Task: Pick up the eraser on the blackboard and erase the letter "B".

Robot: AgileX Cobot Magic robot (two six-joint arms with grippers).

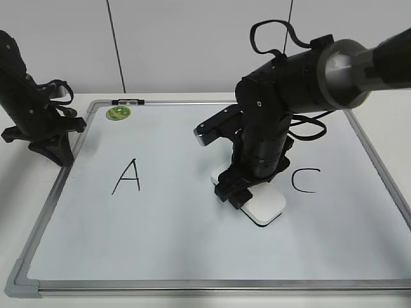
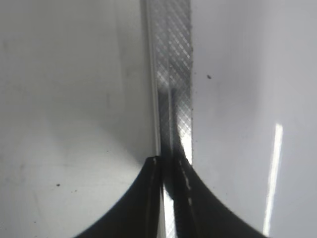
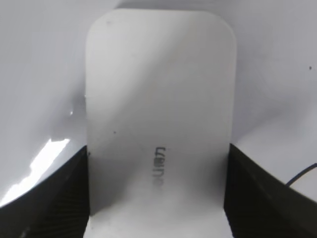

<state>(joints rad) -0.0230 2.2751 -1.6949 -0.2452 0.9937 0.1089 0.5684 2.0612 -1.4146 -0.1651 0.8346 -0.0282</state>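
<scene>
The right end effector [image 3: 158,198] grips the eraser [image 3: 159,119] flat on the blackboard [image 1: 180,244] between A and C; no B shows, left end effector [image 2: 168,198] closed, empty.

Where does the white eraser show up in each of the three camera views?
Exterior view: the eraser lies right of center on the blackboard, between "A" and "C", under the right hand.
Left wrist view: not in it; only the board's frame and the left hand.
Right wrist view: the eraser fills the center between the fingers.
Shared landmark: the white board surface.
</scene>
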